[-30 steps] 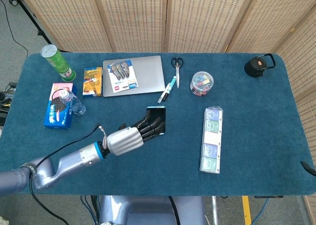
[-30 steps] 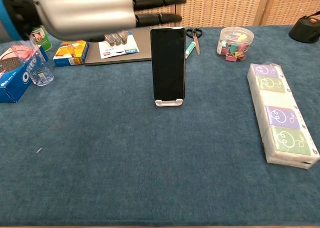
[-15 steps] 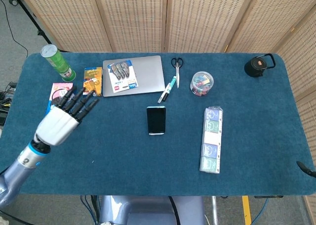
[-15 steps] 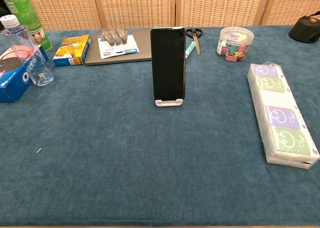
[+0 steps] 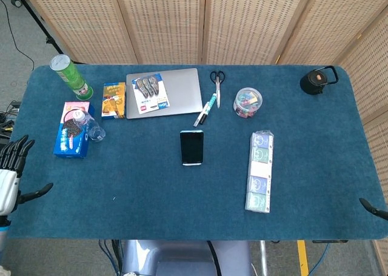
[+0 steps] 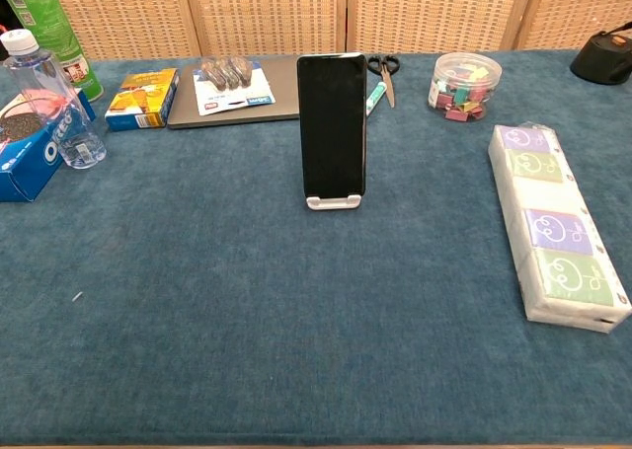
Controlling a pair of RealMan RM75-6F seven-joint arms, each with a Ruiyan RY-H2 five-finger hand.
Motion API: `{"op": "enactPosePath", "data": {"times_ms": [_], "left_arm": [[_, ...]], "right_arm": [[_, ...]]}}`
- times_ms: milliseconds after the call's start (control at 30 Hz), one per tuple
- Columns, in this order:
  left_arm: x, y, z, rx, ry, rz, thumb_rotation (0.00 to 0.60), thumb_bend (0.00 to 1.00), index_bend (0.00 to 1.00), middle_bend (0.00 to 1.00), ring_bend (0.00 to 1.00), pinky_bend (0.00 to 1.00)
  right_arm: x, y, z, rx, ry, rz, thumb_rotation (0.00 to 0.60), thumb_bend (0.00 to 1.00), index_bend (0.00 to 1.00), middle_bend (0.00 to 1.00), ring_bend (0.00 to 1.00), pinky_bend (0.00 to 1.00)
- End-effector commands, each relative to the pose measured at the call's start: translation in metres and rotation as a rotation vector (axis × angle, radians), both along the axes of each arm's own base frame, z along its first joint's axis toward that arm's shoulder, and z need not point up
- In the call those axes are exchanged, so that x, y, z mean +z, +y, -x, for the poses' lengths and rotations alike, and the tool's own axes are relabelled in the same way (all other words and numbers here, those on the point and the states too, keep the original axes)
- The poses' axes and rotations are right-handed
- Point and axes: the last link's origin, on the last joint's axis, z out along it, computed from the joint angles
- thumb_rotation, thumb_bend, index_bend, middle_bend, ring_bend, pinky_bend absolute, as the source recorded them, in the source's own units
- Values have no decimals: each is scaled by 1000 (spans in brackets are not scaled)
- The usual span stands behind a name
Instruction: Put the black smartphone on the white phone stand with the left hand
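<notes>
1. Black smartphone [image 6: 332,125] stands upright on the white phone stand [image 6: 333,202], mid-table, screen facing the chest camera; nothing touches it.
2. Left hand [image 5: 8,173] hovers over the table's left end, well apart from the phone, fingers spread and holding nothing. Only the head view shows it.
3. Right hand: only a dark tip [image 5: 372,208] shows at the table's right edge in the head view; whether it is open cannot be told.
4. Behind the phone: one grey laptop [image 5: 179,89] with one blister pack [image 5: 149,93] lying on it, one pair of scissors [image 5: 217,85], and markers [image 5: 206,110] whose number cannot be told.
5. Left of the phone: one orange box [image 5: 113,100], one green canister [image 5: 71,76], one water bottle [image 6: 49,99], one blue Oreo box [image 5: 71,130]; the bottle is just beside the Oreo box.
6. Right of the phone: one clear tub of coloured clips [image 6: 464,82], one long wrapped tissue pack [image 6: 553,234], and one black pot [image 5: 316,80] at the far corner.
7. Blue cloth table [image 6: 247,311] is bare between phone and near edge.
8. Chest view shows the phone's upright stance; head view shows it only from above.
</notes>
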Motion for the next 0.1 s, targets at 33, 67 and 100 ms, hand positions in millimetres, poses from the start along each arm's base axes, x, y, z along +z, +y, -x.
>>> {"op": "enactPosePath", "data": {"times_ms": [33, 67, 100], "left_arm": [[6, -14, 6, 77, 0, 20, 600, 0, 0, 0, 0, 0], [7, -14, 6, 89, 0, 24, 600, 0, 0, 0, 0, 0], [8, -14, 7, 97, 0, 29, 600, 0, 0, 0, 0, 0]], "right_arm": [[0, 0, -1, 4, 0, -2, 600, 0, 0, 0, 0, 0], [0, 1, -1, 6, 1, -2, 600, 0, 0, 0, 0, 0], [0, 1, -1, 6, 1, -2, 600, 0, 0, 0, 0, 0]]}}
